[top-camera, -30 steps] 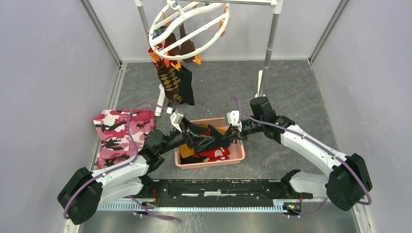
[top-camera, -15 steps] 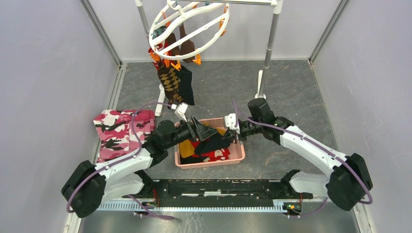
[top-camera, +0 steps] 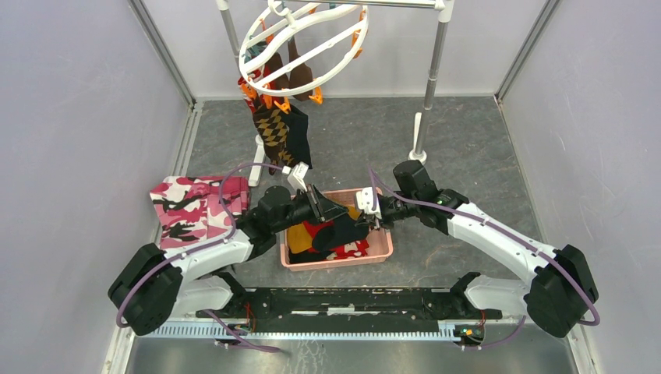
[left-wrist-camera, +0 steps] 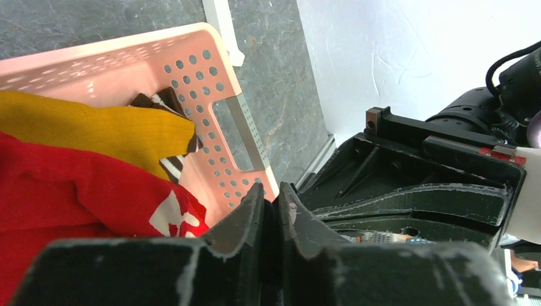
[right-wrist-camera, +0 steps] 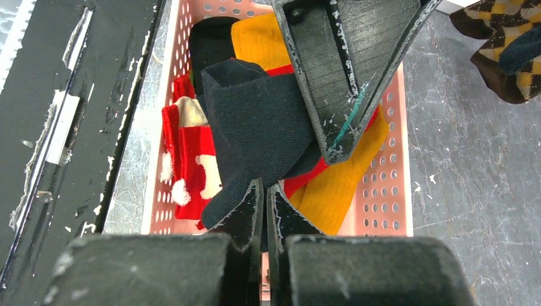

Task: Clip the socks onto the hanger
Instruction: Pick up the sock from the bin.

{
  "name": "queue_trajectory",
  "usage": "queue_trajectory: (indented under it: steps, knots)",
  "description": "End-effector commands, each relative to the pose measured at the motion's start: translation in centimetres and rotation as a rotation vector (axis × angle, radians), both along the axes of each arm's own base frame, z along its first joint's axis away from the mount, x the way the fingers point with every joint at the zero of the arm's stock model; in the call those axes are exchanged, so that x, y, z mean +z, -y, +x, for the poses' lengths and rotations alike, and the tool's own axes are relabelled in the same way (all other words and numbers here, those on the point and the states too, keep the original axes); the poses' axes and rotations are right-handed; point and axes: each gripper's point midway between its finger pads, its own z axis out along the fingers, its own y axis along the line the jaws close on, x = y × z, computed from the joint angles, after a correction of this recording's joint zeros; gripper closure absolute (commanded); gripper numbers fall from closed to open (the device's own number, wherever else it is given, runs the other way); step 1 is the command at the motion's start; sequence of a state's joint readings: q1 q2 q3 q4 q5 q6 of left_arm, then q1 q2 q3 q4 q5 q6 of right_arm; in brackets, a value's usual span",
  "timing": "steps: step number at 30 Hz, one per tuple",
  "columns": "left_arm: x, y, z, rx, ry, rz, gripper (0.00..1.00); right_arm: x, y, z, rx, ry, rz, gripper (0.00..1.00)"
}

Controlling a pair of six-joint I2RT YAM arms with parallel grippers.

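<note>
A navy sock (right-wrist-camera: 255, 121) hangs loosely over the pink basket (top-camera: 380, 251) between both grippers. My right gripper (right-wrist-camera: 265, 188) is shut on one end. My left gripper (top-camera: 341, 216) is shut on the other end, with dark cloth pinched between its jaws in the left wrist view (left-wrist-camera: 269, 194). Red (right-wrist-camera: 191, 159) and mustard (right-wrist-camera: 338, 185) socks lie in the basket beneath. The white round hanger (top-camera: 246, 74) hangs on the rack at the back. An argyle sock (top-camera: 273, 132) and a dark one (top-camera: 300, 140) are clipped under it.
A pink camouflage cloth (top-camera: 195, 214) lies left of the basket. The metal rack's right pole (top-camera: 436, 54) and its white foot (top-camera: 418, 132) stand behind the right arm. Grey walls close in both sides.
My left gripper has moved right over the basket and closed from wide open onto the navy sock. The right gripper has stayed in place, still shut on the sock.
</note>
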State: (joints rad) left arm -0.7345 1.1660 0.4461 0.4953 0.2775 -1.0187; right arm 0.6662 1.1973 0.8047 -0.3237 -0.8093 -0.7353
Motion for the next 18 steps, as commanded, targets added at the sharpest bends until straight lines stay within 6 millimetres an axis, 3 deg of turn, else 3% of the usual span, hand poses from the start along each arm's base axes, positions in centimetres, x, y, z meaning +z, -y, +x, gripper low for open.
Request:
queue_trajectory:
  steps: [1,4,5,7,8,11,18]
  knots:
    - [2.4,0.7,0.1,-0.033,0.044,-0.045,0.91,1.4,-0.3,0.5,0.004,0.049,0.02,1.0]
    - [2.7,0.6,0.0,-0.045,0.091,-0.035,0.98,1.4,-0.4,0.3,0.012,0.047,0.023,0.98]
    - [2.9,0.5,-0.1,-0.054,0.125,-0.03,0.98,1.5,-0.4,0.1,0.022,0.043,0.024,0.94]
    - [3.5,0.2,-0.4,-0.091,0.267,0.006,0.98,1.7,-0.5,-0.6,0.063,0.025,0.033,0.75]
    - [3.8,0.0,-0.5,-0.116,0.366,0.034,0.98,2.0,-0.6,-1.1,0.087,0.009,0.042,0.66]
    - [4.0,-0.7,-1.6,-0.226,0.701,0.148,0.98,2.9,-0.3,-1.8,0.13,-0.053,0.068,0.5]
    - [5.6,-2.9,-4.9,-0.29,1.369,0.199,0.98,4.2,0.9,-1.4,0.123,-0.149,0.146,0.31]
